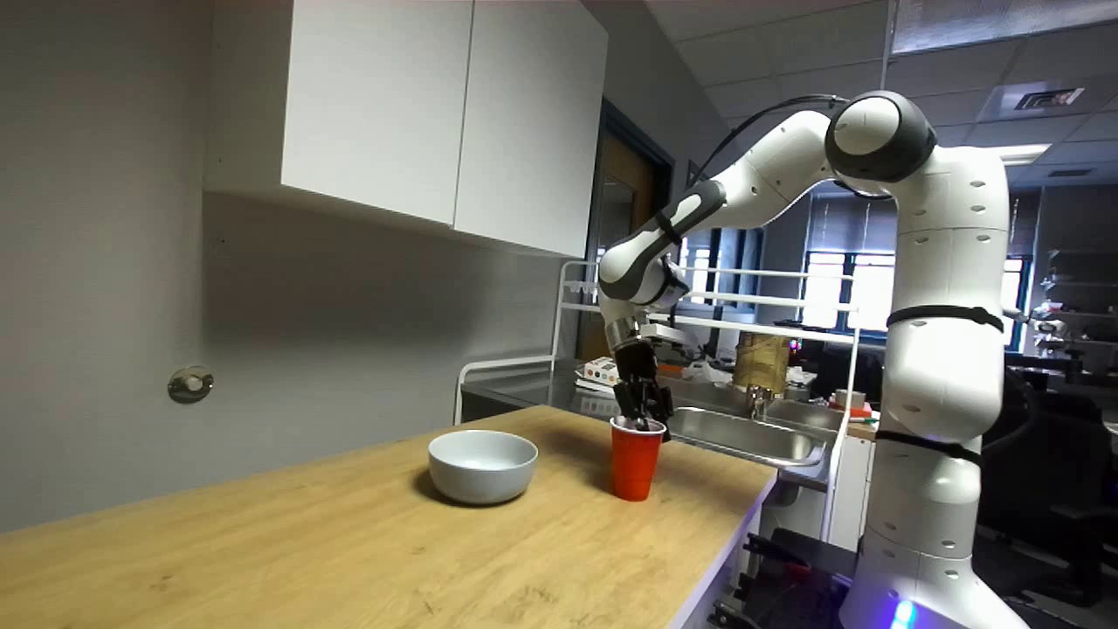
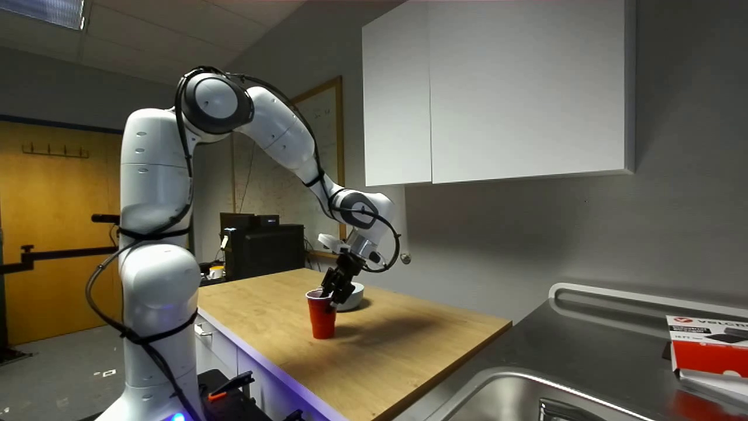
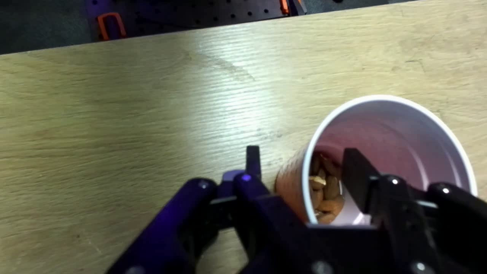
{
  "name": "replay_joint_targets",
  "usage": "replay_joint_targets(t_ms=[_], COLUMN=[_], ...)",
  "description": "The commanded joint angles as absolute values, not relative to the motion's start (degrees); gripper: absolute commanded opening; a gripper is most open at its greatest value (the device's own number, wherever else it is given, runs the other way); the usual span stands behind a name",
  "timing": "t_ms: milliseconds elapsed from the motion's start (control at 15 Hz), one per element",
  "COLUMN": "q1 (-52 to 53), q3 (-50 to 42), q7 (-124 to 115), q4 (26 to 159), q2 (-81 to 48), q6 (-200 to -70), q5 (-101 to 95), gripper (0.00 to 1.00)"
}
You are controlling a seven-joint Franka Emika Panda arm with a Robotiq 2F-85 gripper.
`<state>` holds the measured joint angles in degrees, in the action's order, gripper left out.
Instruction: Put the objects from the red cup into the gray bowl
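The red cup [image 1: 635,467] stands upright on the wooden counter; it also shows in an exterior view [image 2: 322,320] and the wrist view [image 3: 380,131]. Several brown almond-like nuts [image 3: 330,190] lie at the bottom of the cup in the wrist view. My gripper [image 3: 302,163] is open and straddles the cup's near wall, one finger inside the rim and one outside, with a gap to the wall on both sides. The gray bowl [image 1: 483,476] stands upright beside the cup. In an exterior view the bowl [image 2: 353,298] is partly hidden behind the gripper and cup. It is out of the wrist view.
White wall cabinets [image 1: 384,105] hang above the wooden counter [image 1: 349,542]. A metal sink [image 1: 742,432] and a white rack [image 1: 559,323] stand beyond the counter's end. A red and white box [image 2: 710,351] lies by the sink. The counter's front edge [image 3: 159,35] is near the cup.
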<state>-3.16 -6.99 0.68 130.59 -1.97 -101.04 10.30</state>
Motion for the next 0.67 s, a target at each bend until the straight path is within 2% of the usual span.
replay_joint_targets(t_ms=[0,200,267,600], q1=[-3.70,-3.62,-3.58,-2.98], q3=[-6.11,-5.98,-5.93,-5.01], q7=[-2.52,-3.97,-4.43,-7.94], q4=[128.35,127.71,127.61,126.32], q2=[-2.90,-2.65,-2.55,-1.97], q6=[-100.48,-100.73,-100.86,-101.15], q5=[10.28,10.77,10.74,10.27], gripper=[0.29,0.05,0.00,0.01])
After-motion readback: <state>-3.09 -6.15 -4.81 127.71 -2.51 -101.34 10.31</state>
